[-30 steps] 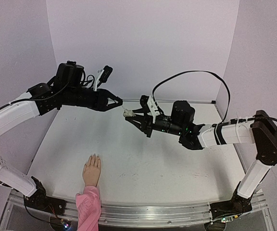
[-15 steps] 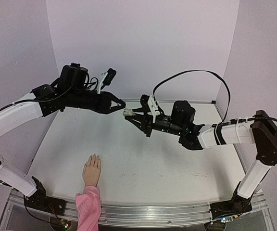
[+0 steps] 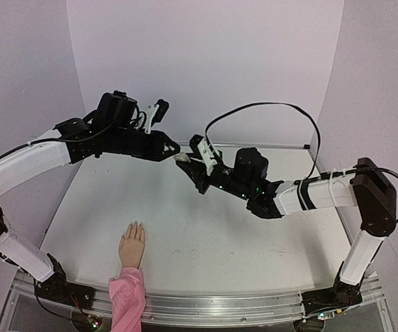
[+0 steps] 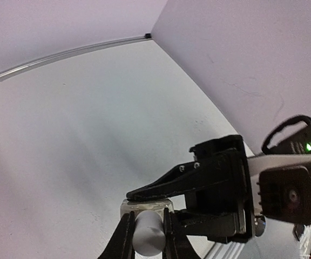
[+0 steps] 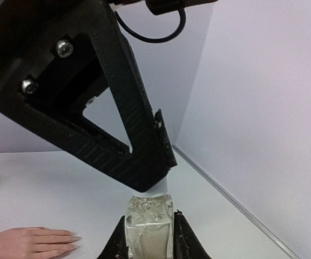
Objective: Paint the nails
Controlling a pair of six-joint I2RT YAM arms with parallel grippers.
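Observation:
The flesh-coloured mannequin hand [image 3: 132,245] with a pink sleeve lies at the table's near left edge; its nails can be made out. It also shows in the right wrist view [image 5: 31,241]. My right gripper [image 3: 187,164] is shut on the clear body of a small polish bottle [image 5: 148,225], held in mid-air above the table's far middle. My left gripper [image 3: 171,151] meets it from the left and is shut on the bottle's white cap [image 4: 147,232].
Pale purple walls close in the white table [image 3: 206,228] on three sides. An aluminium rail [image 3: 220,308] runs along the near edge. A black cable [image 3: 261,111] loops above the right arm.
My left gripper has moved right onto the bottle's cap and closed on it. My right gripper has shifted slightly left and up with the bottle. The mannequin hand has not moved.

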